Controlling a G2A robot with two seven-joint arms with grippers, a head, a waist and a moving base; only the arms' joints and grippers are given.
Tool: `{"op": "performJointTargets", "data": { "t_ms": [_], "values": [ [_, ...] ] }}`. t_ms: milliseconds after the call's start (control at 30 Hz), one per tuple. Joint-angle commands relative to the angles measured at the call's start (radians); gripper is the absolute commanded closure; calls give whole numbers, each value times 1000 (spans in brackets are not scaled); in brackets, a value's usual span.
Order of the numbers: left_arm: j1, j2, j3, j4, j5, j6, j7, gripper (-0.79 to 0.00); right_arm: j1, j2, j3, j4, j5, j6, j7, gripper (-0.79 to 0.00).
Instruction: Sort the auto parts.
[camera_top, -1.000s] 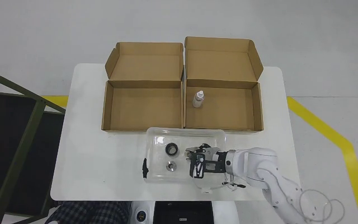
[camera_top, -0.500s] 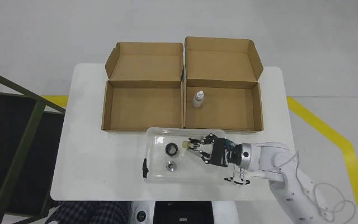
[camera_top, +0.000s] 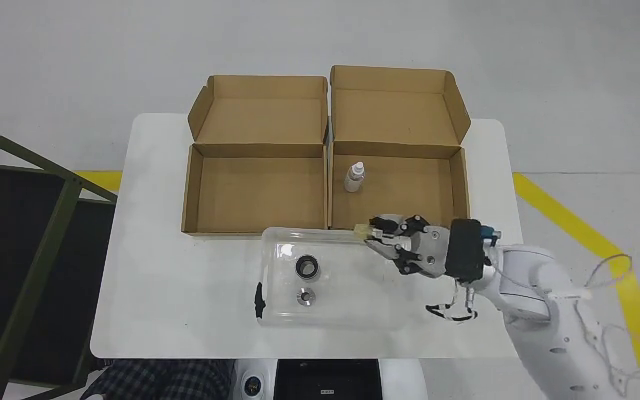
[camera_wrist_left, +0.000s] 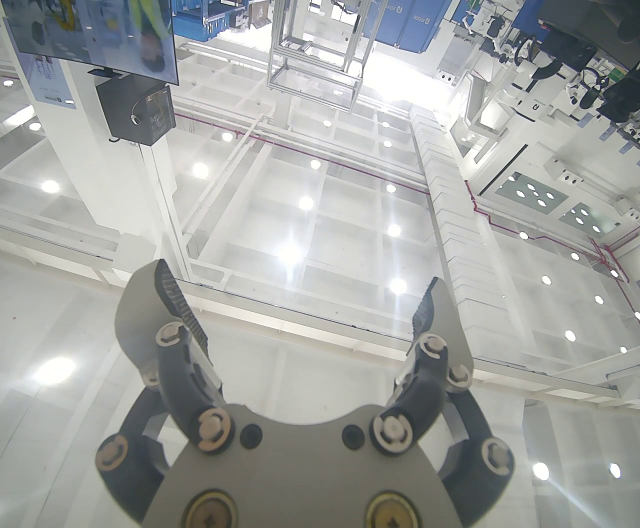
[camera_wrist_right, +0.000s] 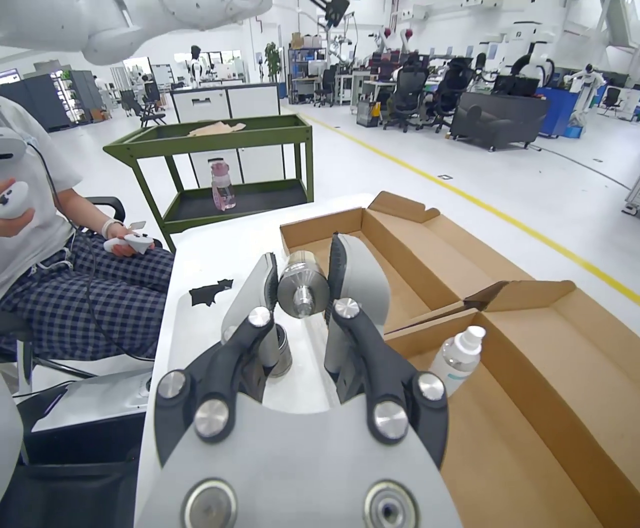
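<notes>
We see the right hand (camera_wrist_right: 303, 267) closed on a silver metal cylinder (camera_wrist_right: 300, 292) with a short stub shaft at one end. Its two ribbed pads (camera_wrist_right: 336, 270) press against the cylinder's curved sides, and the jaws stand only as far apart as the cylinder is wide. The stub end points back toward the wrist.

From above, we find the cylinder held off the surface over the far rim of the clear plastic tray (camera_top: 340, 310), toward the tray's right end. It is just in front of the near wall of the right-hand brown cardboard box (camera_top: 410, 195). The arm carrying it comes in from the right side of the white desk (camera_top: 160, 250).

Inside that box a small white plastic bottle (camera_top: 355, 177) stands upright, close to the wall next to the left-hand brown cardboard box (camera_top: 255, 190). Both boxes sit side by side at the far part of the desk, with their lids folded back.

In the tray lie a black ring-shaped bearing (camera_top: 307, 266) and, nearer the robot, a small round silver part (camera_top: 305, 296). Both are to the left of the right hand and apart from the cylinder. A small black piece (camera_top: 258, 298) sits at the tray's left edge.

Our left hand (camera_wrist_left: 297, 280) points up at the ceiling, its fingers spread wide with nothing between them.
</notes>
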Motion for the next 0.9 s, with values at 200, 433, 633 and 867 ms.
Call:
{"op": "performJointTargets", "data": {
  "t_ms": [200, 433, 633, 867],
  "values": [
    [0, 0, 0, 0, 0, 0, 0, -785, -31, 5, 74, -35, 70, 10, -42, 0],
    [0, 0, 0, 0, 0, 0, 0, -785, -34, 4, 98, -43, 103, 35, -63, 0],
    [0, 0, 0, 0, 0, 0, 0, -785, -43, 3, 120, -53, 112, 60, -85, 0],
    [0, 0, 0, 0, 0, 0, 0, -785, -53, 1, 135, -63, 103, 75, -105, 0]
  ]
}}
